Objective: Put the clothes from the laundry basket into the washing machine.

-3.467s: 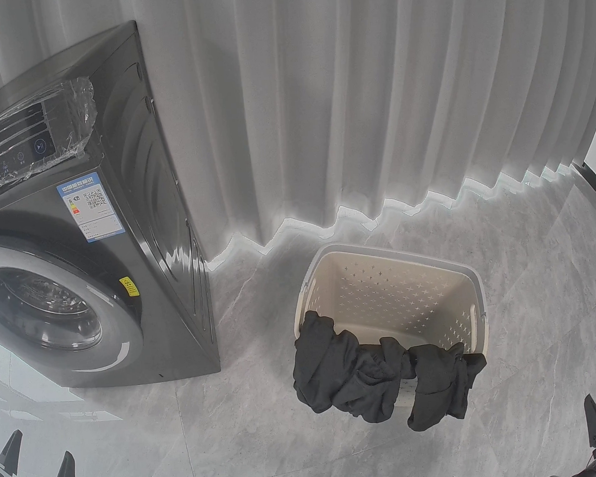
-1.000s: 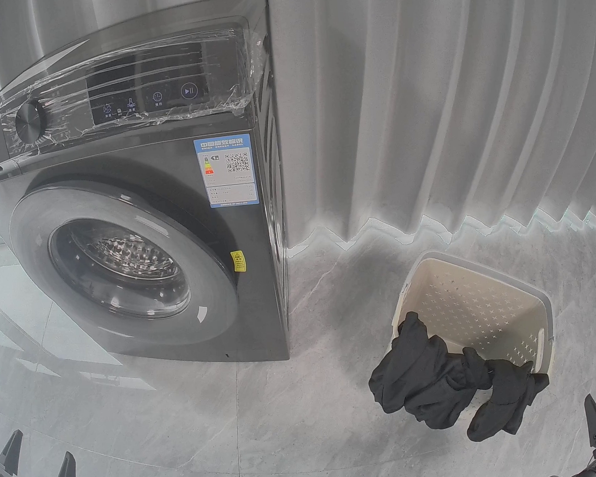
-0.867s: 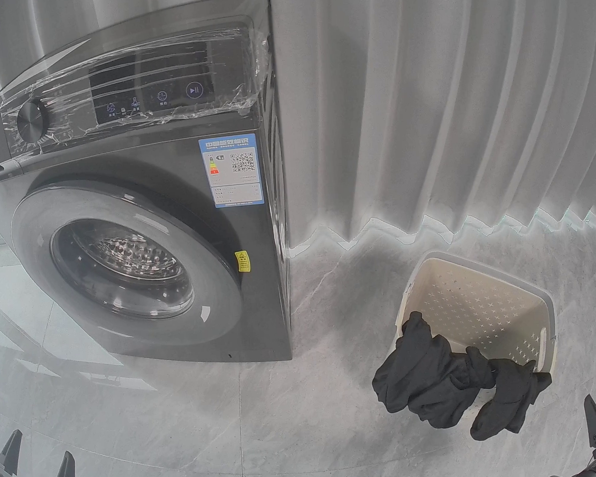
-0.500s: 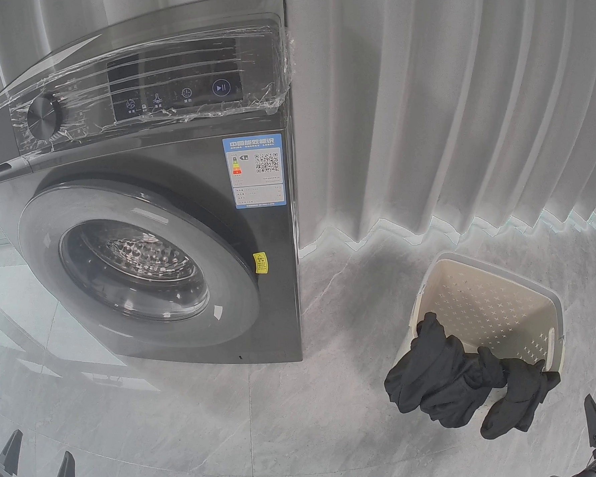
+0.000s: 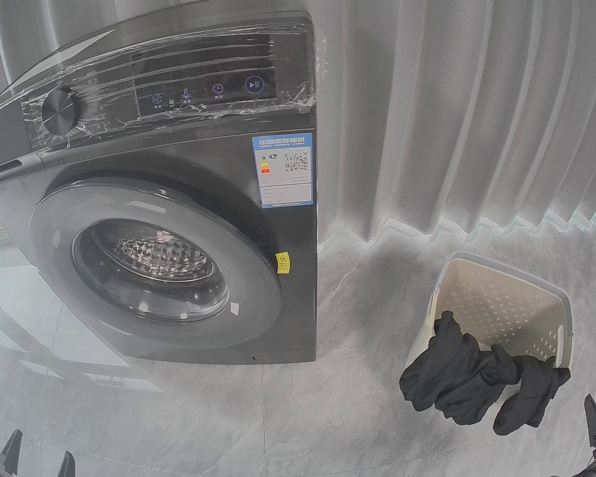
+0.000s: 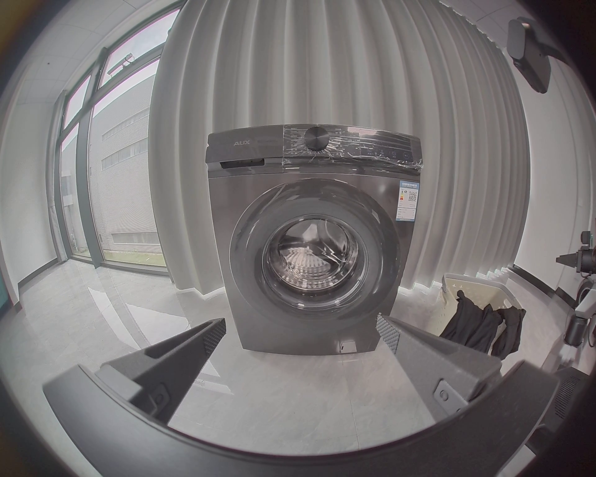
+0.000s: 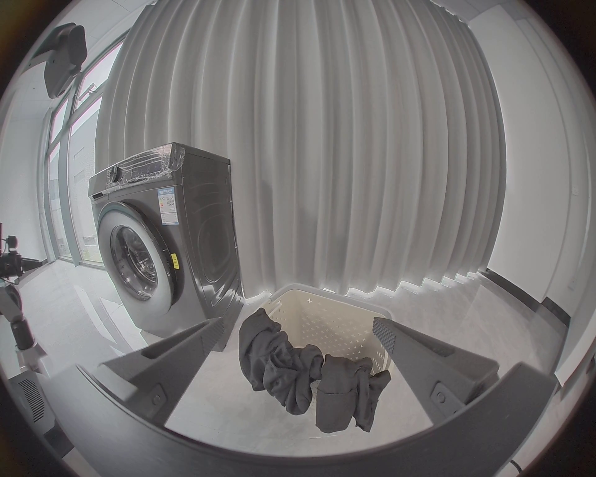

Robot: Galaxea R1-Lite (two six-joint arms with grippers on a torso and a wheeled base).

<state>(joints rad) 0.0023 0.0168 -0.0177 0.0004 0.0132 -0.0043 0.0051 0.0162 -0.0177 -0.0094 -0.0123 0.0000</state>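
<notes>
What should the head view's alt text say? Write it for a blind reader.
A grey washing machine stands left of a cream laundry basket, with dark clothes draped over the basket's near rim. A white curtain hangs behind.

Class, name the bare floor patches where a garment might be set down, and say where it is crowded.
Bare: the floor strip between the washing machine and the laundry basket, and the wide floor before the machine's door. Crowded: the basket's near rim, draped with dark clothes.

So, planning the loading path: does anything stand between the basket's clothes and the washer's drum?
Yes: the washing machine has its round door shut over the drum. Nothing else visible lies between it and the clothes on the laundry basket.
</notes>
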